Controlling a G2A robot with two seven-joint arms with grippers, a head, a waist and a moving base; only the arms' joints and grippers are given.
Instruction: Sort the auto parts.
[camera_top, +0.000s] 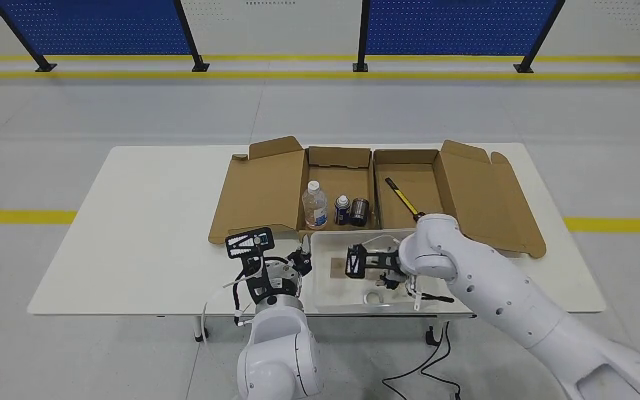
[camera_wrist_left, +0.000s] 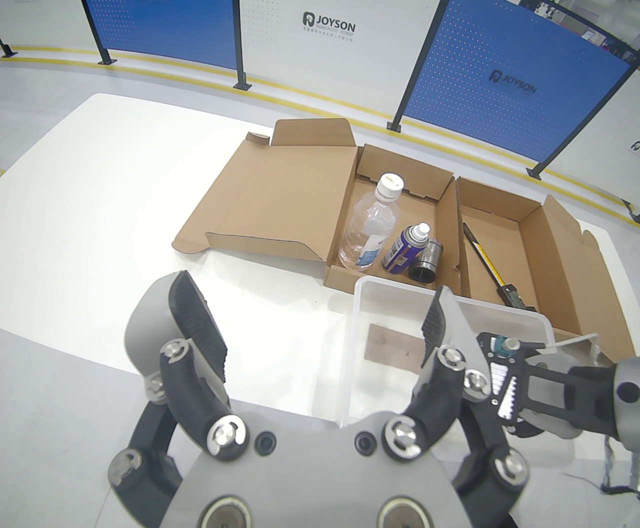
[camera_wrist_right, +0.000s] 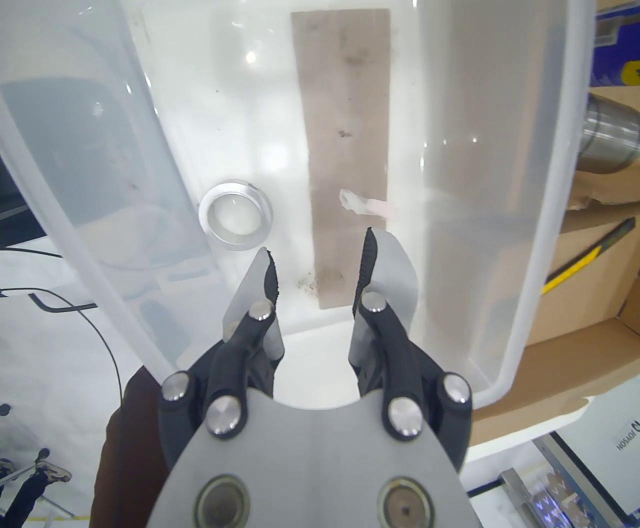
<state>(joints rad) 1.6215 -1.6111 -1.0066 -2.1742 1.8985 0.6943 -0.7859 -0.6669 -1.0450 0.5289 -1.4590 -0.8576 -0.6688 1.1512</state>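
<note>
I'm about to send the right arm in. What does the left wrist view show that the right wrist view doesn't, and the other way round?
Left wrist view, not the right: the open left claw, and the bottle in a cardboard box.
Right wrist view, not the left: a metal ring on the floor of the clear bin, beside the brown strip.
Both: the clear bin, the brown strip, the open right claw at the bin, the spray can, the metal cylinder, and the yellow-and-black measuring tool.
</note>
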